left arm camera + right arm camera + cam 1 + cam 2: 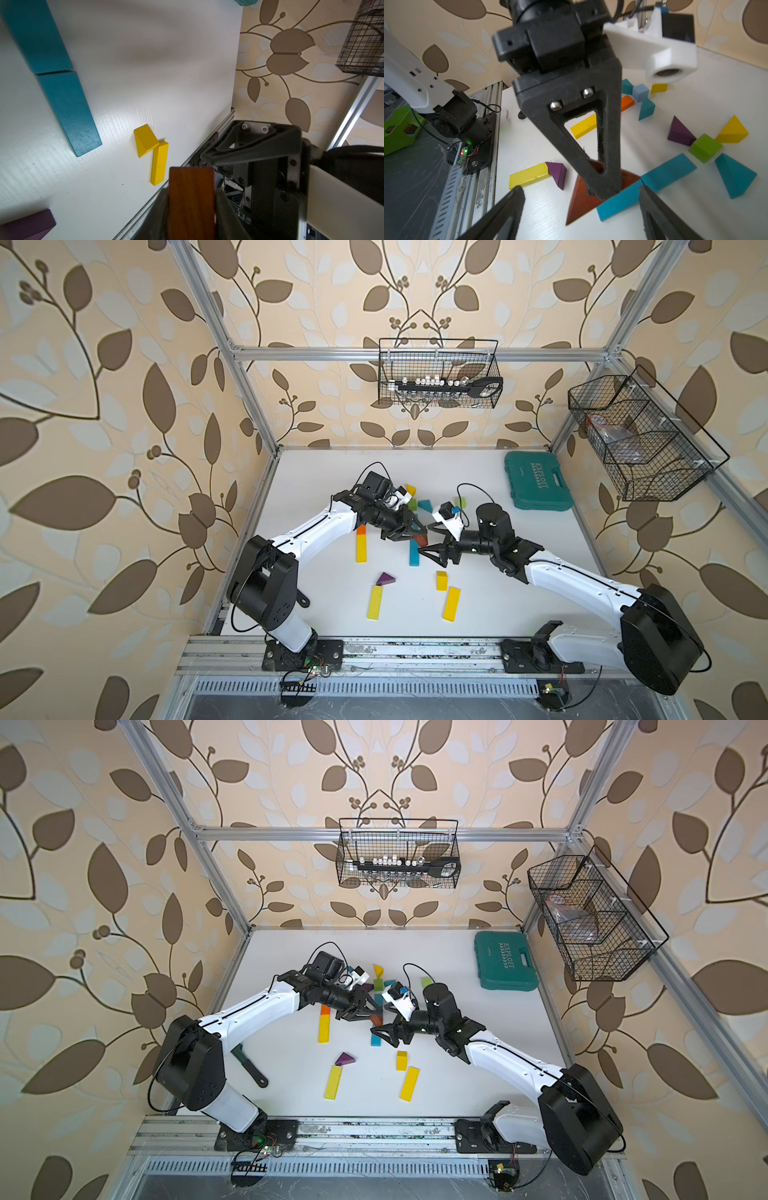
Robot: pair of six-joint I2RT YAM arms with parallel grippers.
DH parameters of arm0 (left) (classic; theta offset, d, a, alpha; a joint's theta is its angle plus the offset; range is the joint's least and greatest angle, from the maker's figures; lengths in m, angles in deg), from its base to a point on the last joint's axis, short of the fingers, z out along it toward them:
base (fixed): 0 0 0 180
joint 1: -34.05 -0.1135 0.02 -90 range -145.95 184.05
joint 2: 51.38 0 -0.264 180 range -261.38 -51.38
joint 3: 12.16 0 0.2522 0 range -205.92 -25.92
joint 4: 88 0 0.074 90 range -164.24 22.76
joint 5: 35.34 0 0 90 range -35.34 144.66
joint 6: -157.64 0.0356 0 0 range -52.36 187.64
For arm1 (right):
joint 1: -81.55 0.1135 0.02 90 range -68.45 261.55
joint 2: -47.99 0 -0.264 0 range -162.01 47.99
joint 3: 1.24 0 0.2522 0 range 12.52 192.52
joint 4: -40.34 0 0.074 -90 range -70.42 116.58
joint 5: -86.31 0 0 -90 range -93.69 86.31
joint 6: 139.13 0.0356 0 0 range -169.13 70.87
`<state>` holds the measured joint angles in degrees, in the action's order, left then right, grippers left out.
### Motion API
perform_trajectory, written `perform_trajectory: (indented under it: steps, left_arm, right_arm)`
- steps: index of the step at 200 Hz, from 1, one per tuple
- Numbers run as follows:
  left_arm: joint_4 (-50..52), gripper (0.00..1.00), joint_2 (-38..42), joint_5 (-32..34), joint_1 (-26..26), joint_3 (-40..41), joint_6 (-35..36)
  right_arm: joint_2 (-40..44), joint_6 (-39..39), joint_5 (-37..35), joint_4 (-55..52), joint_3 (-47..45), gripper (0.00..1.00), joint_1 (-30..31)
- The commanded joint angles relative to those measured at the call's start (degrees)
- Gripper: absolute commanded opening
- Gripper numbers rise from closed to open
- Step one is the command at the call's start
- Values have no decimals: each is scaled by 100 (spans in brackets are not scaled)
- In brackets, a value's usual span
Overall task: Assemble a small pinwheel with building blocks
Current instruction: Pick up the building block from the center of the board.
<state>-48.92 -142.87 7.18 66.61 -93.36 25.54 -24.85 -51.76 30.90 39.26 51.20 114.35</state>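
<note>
My left gripper (415, 534) is shut on a brown wedge (579, 203), whose face also fills the left wrist view between the jaws (191, 203). The wedge hangs well above the table and two blue bars (618, 201) lying end to end. My right gripper (580, 191) is open, its fingers spread on either side of the wedge and not touching it. Past the bars, a green cube (705, 147) has a purple wedge (679, 133), a yellow wedge (733, 131) and a teal wedge (733, 176) set around it.
A yellow bar with an orange bar (361, 529) at its far end lies to the left. A purple wedge (385, 578) and more yellow bars (451, 603) lie toward the front. A teal tool case (538, 485) sits at the back right. Wire baskets (648, 439) hang on the frame.
</note>
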Motion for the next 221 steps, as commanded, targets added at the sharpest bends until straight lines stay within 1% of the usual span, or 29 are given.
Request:
perform_trajectory:
  steps: [1, 20, 39, 51, 70, 83, 101, 118, 145, 156, 166, 192, 203, 221]
  left_arm:
    - [-325, 13, 304, -628, -46, -35, 107]
    - [-252, 14, 319, -713, -43, -91, 168]
    - [-282, 16, 263, -842, -56, -112, 185]
    - [-214, 16, 187, -851, -56, -153, 204]
    - [-183, 15, 88, -792, -54, -174, 186]
    - [-135, 16, 55, -667, -56, -203, 183]
    - [-137, 17, -11, -571, -54, -235, 142]
    - [-122, 19, -84, -507, -56, -281, 97]
    - [-70, 30, -216, -402, -56, -348, 27]
    - [-75, 33, -262, -349, -56, -349, -16]
    - [-78, 39, -313, -332, -56, -364, -39]
    - [-118, 53, -416, -284, -56, -388, -141]
    - [-108, 65, -428, -195, -63, -401, -193]
    - [-85, 68, -383, -20, -100, -404, -306]
  right_arm:
    - [-225, -320, 589, 325, 189, 83, -18]
    - [-351, -404, 789, 296, 267, 80, -19]
    - [-426, -354, 772, 340, 302, 79, -50]
    - [-434, -166, 749, 560, 275, 74, -77]
    - [-470, 159, 646, 841, 267, 62, -66]
    - [-461, 318, 466, 926, 255, 59, -28]
    - [-451, 474, 137, 965, 237, 51, 103]
    - [-454, 490, -191, 860, 242, 45, 285]
    - [-440, 705, -687, 677, 292, 32, 374]
    - [-421, 731, -785, 573, 306, 29, 376]
    - [-401, 798, -951, 451, 314, 25, 389]
    - [-421, 835, -1002, 365, 286, 22, 411]
    - [-429, 859, -1088, 310, 289, 21, 442]
    - [-370, 938, -1236, 216, 259, 19, 439]
